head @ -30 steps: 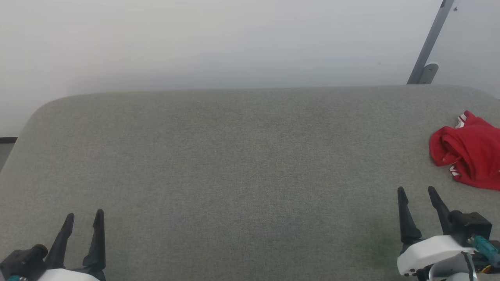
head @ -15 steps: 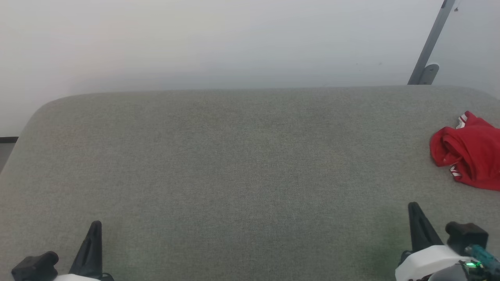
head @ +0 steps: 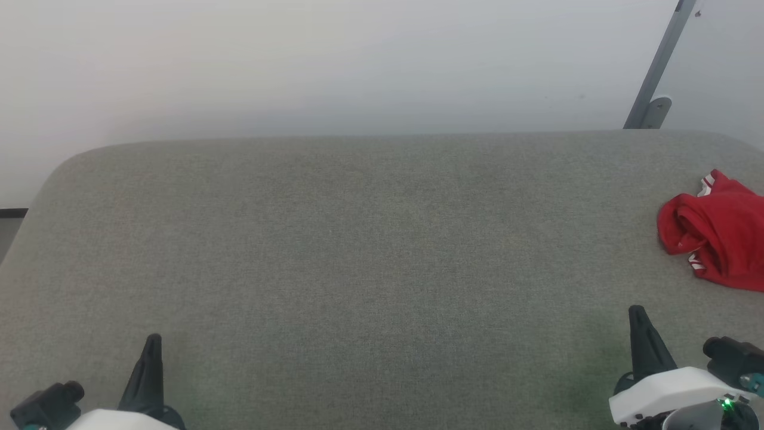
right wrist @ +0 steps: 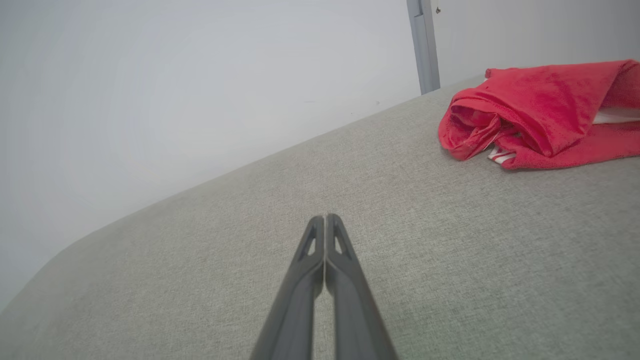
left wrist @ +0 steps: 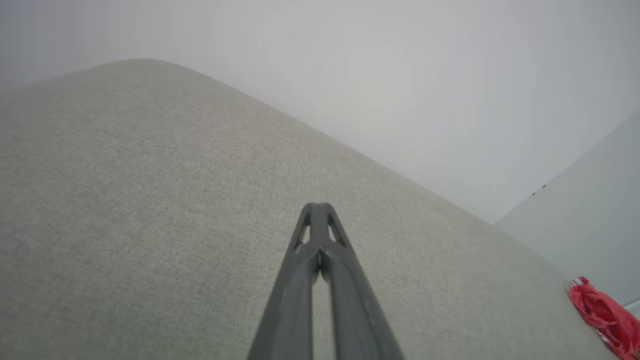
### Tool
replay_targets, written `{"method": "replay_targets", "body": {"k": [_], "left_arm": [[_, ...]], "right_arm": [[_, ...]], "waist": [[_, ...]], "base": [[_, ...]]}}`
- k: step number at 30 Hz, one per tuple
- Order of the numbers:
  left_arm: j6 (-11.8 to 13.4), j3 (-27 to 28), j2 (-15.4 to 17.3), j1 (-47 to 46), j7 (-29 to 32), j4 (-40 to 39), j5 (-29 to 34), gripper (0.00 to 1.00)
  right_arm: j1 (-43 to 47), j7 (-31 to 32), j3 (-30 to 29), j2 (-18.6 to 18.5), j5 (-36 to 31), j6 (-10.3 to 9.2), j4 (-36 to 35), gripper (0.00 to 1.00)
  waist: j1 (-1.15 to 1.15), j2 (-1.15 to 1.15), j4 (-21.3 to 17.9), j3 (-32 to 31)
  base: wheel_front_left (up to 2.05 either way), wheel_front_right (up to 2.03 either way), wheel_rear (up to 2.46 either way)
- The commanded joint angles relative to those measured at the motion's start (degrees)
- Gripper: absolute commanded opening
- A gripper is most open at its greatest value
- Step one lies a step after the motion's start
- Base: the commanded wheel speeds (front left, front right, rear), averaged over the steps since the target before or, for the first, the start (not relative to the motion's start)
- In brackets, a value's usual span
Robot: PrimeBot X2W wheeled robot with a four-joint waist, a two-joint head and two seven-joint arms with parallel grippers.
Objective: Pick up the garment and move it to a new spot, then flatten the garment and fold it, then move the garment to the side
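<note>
In the head view, a big grey cloth-covered counter (head: 358, 239) spreads across the picture, with a plain pale wall (head: 298, 60) behind it. The red shirt (head: 716, 242) lies in a crumpled heap on the counter at the far right, partly cut off by the picture's edge. A bit of red-and-white striped trim peeks out at its top and bottom. The left hand (head: 153, 340) is low at the left, its dark fingers pressed together into one point, holding nothing. The right hand (head: 636, 312) is low at the right, its fingers pressed together too, and it is empty. It is near the shirt but apart from it. A grey pole (head: 659, 65) leans up the wall at the top right.

In the left wrist view, the left hand (left wrist: 319, 206) has its fingertips touching, with nothing between them. The red shirt (left wrist: 602, 312) is a small red lump well away at the lower right of the counter (left wrist: 150, 200).

In the right wrist view, the right hand (right wrist: 325, 217) is closed tight and empty. The red shirt (right wrist: 540, 110) sits bunched on the counter (right wrist: 450, 250), up and to the right of the fingers, not touching them. A little white cloth and striped trim show in its folds. The grey pole (right wrist: 425, 45) stands behind it.
</note>
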Motion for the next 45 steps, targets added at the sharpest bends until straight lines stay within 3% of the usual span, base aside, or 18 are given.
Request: {"method": "replay_targets", "body": {"k": [1,22,45], "left_arm": [[-0.02,0.44,0.45,-1.98,0.4,-0.79,-1.68,0.0],[-0.05,0.87,-2.52,-4.59,5.24,-0.6,-16.34,0.0],[-0.08,1.21,-4.87,-6.71,9.17,-0.4,-28.1,0.0]], "right_arm": [[-1.66,0.42,0.07,-0.09,1.9,0.0,-1.16,0.0],[-2.61,5.15,0.45,0.12,21.26,0.0,-2.43,0.0],[-3.39,9.03,0.62,0.31,36.66,0.01,-3.35,0.0]], "waist": [[0.0,0.0,0.0,0.01],[0.0,0.0,0.04,0.17],[0.0,0.0,0.08,0.33]], "base": [[0.0,0.0,0.0],[0.0,0.0,0.0],[0.0,0.0,0.0]]}}
